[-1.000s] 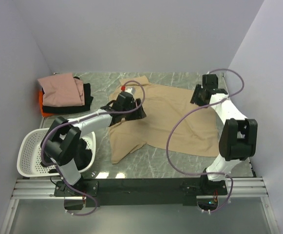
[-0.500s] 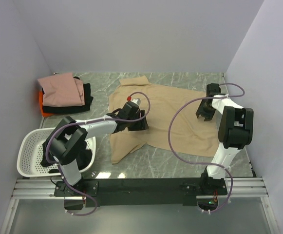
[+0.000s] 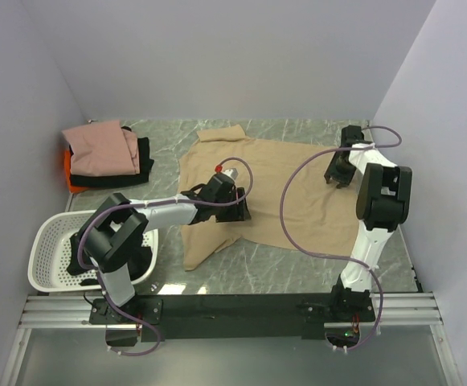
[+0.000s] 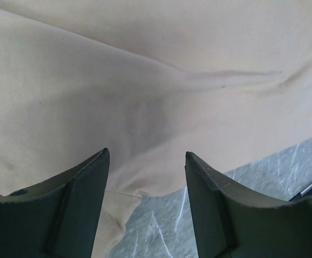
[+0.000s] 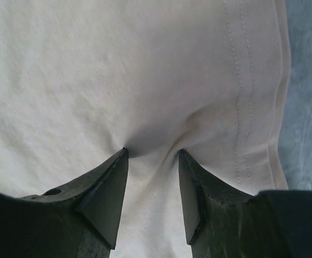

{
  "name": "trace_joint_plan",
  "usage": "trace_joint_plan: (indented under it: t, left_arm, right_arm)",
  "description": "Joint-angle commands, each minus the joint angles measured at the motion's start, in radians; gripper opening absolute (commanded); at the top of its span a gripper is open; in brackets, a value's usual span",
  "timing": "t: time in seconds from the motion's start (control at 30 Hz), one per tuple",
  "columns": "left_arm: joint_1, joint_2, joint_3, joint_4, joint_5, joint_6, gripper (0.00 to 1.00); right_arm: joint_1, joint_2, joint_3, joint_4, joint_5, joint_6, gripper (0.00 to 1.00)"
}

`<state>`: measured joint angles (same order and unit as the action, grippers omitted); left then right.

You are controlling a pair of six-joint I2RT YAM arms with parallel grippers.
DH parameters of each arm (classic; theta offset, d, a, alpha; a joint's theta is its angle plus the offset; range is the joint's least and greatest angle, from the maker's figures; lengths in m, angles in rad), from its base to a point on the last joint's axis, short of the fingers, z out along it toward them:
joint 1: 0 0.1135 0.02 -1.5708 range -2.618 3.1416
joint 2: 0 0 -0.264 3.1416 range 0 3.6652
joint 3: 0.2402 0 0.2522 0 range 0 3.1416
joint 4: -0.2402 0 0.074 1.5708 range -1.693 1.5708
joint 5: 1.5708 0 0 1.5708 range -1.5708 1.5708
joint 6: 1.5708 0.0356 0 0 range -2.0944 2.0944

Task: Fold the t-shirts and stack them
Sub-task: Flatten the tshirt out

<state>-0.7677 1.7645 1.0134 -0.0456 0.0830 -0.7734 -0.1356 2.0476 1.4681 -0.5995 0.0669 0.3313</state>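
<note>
A tan-beige short-sleeved cloth t-shirt [image 3: 297, 189] lies spread flat in the middle of the grey marble desk [image 3: 253, 269]. The left fingers [image 4: 86, 183] stand wide apart over its near edge, which shows in the gap between them. The right fingers [image 5: 104, 188], also parted, press into the cloth beside the stitched far-right hem, puckering it between their tips.

Left wrist view. The tan-beige t-shirt [image 4: 145, 64] fills the upper and middle frame, with a shallow crease running from centre to the right edge. The left tool [image 4: 146, 153] enters from the bottom, its two dark fingers [image 4: 86, 183] standing well apart over the cloth. The shirt's lower edge crosses between them. Grey-veined marble desk [image 4: 263, 183] shows at lower right.
</note>
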Motion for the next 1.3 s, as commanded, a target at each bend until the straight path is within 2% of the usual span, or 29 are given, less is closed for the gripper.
trace_joint_plan:
  t: [0.0, 0.13, 0.2, 0.3, 0.43, 0.6, 0.67, 0.8, 0.9, 1.03, 1.27]
  left_arm:
    - [-0.010, 0.000, 0.019, 0.039, 0.011, -0.013, 0.64]
    - [-0.024, -0.011, 0.047, 0.035, -0.015, -0.003, 0.64]
    - [-0.050, -0.049, 0.051, 0.017, -0.079, 0.011, 0.64]
    - [-0.082, -0.098, 0.044, -0.023, -0.159, 0.020, 0.64]
    - [-0.179, -0.215, -0.037, -0.091, -0.360, 0.013, 0.63]
    - [-0.338, -0.318, -0.142, -0.232, -0.564, -0.047, 0.59]
    - [-0.369, -0.336, -0.168, -0.285, -0.626, -0.096, 0.57]
    - [-0.435, -0.318, -0.180, -0.410, -0.686, -0.161, 0.55]
    - [-0.456, -0.290, -0.167, -0.444, -0.724, -0.188, 0.54]
    - [-0.459, -0.249, -0.171, -0.422, -0.712, -0.181, 0.52]
    - [-0.519, -0.247, -0.160, -0.386, -0.724, -0.179, 0.50]
  right_arm:
    - [-0.007, 0.052, 0.081, -0.036, -0.001, -0.015, 0.50]
    - [-0.009, 0.117, 0.213, -0.081, -0.024, -0.031, 0.50]
    - [-0.009, 0.163, 0.271, -0.101, -0.038, -0.043, 0.50]
    - [-0.009, 0.146, 0.273, -0.083, -0.053, -0.045, 0.49]
    - [-0.009, -0.039, 0.114, 0.071, -0.145, -0.031, 0.49]
    - [-0.007, -0.246, -0.021, 0.139, -0.173, -0.018, 0.50]
    - [-0.007, -0.348, -0.096, 0.155, -0.194, -0.011, 0.50]
    - [-0.005, -0.547, -0.285, 0.227, -0.252, 0.015, 0.50]
    - [0.001, -0.688, -0.420, 0.270, -0.275, 0.028, 0.50]
    - [0.008, -0.823, -0.476, 0.253, -0.282, 0.026, 0.50]
    - [0.010, -0.900, -0.531, 0.237, -0.266, 0.011, 0.51]
